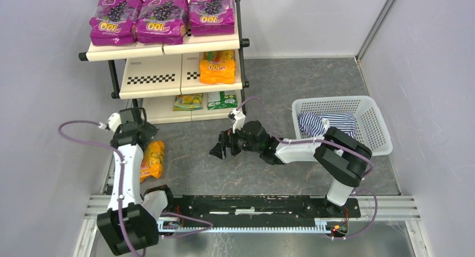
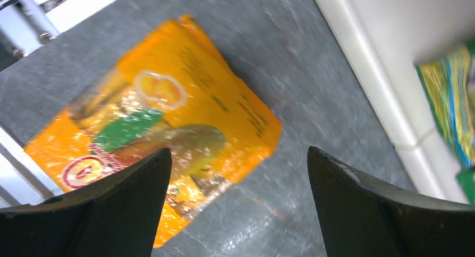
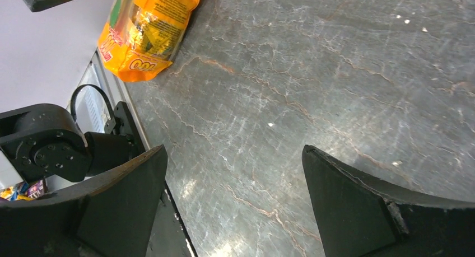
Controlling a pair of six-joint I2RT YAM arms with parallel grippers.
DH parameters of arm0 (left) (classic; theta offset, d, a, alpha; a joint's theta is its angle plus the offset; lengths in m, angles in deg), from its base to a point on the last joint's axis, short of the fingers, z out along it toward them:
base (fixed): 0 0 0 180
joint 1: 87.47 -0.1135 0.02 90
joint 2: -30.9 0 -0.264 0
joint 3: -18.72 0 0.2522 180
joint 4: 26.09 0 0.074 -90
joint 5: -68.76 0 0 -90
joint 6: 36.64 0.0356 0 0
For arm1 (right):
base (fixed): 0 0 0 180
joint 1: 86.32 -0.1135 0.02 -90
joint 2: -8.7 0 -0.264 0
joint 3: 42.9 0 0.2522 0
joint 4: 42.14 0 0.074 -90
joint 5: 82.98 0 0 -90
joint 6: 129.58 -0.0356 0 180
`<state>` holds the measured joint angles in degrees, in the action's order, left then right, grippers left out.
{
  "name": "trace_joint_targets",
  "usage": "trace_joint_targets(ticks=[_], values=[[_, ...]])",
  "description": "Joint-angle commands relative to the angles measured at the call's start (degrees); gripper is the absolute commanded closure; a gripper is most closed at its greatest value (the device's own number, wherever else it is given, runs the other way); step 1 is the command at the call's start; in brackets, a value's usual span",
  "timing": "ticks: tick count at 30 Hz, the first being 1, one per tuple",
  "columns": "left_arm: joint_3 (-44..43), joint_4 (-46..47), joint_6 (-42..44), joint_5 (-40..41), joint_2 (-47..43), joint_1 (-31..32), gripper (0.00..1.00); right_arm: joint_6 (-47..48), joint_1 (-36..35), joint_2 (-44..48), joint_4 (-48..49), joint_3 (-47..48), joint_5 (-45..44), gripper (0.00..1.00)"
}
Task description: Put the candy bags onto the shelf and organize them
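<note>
Shelf (image 1: 151, 78): three tiers, standing at the far left of the table (image 1: 235, 178). The top tier carries three purple candy bags (image 1: 162, 19) in a row. The middle tier holds one orange bag (image 1: 217, 68) at its right end. The bottom tier holds two green bags (image 1: 187, 102) to the right of centre. The left part of the middle tier is bare.

White mesh basket (image 1: 374, 112): on the right, well apart from the shelf, with a striped cloth (image 1: 325, 122) inside. No bags can be seen in it.

Loose orange candy bag (image 1: 152, 160) (image 2: 168, 122) (image 3: 148, 30): lies flat on the table at the near left, beside the left arm and short of the shelf. It appears to be the only bag not yet shelved.

- Handling, as judged: light, soft and pillow-like. The film is glossy and glare-prone, so likely slippery, and the contents may shift.
- Recommended hold: across the narrow width near the middle, fingers pressing down either side. A pinch on a sealed end risks the bag swinging or sliding out.
- Moderate squeeze only, because the film crumples.

Left gripper (image 1: 133, 125) (image 2: 239, 156): jaws wide apart, nothing between them, close to the bag's far end. The bag sits off toward one finger rather than centred.

Right gripper (image 1: 221, 148) (image 3: 235, 150): jaws wide apart and empty over bare table, well apart from the bag.
</note>
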<state>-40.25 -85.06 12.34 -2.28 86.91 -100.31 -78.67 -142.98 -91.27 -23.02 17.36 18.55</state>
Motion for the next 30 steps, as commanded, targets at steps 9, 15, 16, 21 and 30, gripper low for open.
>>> trace_joint_targets(ticks=[9,15,16,21,30], values=[[-0.2,1.0,-11.3,13.2,0.4,-14.9,0.0,3.7,1.6,3.5,-1.3,-3.5,6.1,0.02],[3.9,5.7,-13.2,13.0,-2.5,-19.0,0.0,3.7,1.6,7.5,1.8,-9.8,9.3,0.02],[4.9,7.4,-13.2,12.0,-3.2,-19.4,0.0,4.1,1.7,8.4,1.7,-10.6,9.6,0.02],[7.7,16.3,-8.3,5.1,-1.1,-19.4,0.0,7.3,2.2,13.6,-0.3,-13.9,9.7,0.02],[9.6,20.8,-8.6,6.4,2.0,-20.5,0.0,12.1,4.0,21.1,-4.1,-18.3,5.1,0.02]])
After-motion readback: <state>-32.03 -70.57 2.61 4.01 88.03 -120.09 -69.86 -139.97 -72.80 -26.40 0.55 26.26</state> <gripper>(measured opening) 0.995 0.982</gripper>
